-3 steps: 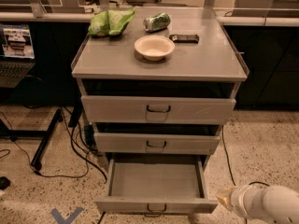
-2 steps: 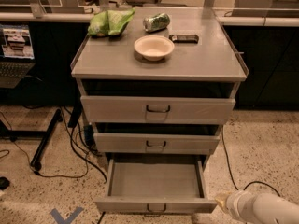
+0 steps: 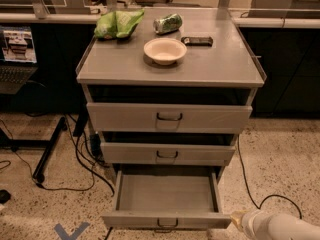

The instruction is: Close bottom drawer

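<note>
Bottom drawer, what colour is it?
The bottom drawer is grey, seen in the camera view; the tool is by its front right corner.

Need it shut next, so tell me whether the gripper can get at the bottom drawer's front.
Probably yes. The gripper sits low beside the right end of the bottom drawer, which stands pulled out, and nothing shows between them.

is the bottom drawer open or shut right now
Open. The bottom drawer is pulled far out, its bare tray floor in view; the gripper is beside its front right corner.
</note>
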Tool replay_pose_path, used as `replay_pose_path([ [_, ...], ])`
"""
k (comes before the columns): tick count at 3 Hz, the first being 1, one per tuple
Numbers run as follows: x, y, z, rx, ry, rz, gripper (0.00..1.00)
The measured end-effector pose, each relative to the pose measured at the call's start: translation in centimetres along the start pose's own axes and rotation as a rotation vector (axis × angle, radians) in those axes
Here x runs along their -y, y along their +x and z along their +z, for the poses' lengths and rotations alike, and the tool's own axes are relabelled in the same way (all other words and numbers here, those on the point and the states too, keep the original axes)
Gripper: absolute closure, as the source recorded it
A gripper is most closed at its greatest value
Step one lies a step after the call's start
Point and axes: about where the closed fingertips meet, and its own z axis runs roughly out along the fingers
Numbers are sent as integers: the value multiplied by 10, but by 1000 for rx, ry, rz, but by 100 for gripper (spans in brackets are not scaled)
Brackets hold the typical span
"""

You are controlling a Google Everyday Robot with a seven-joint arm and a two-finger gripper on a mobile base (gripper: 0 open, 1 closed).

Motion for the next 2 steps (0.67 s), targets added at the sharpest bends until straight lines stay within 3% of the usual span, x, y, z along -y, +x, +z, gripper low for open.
replay_pose_path([
  [1, 1, 13, 17, -4, -4, 49, 100],
  [2, 16, 40, 59, -28, 27, 133, 100],
])
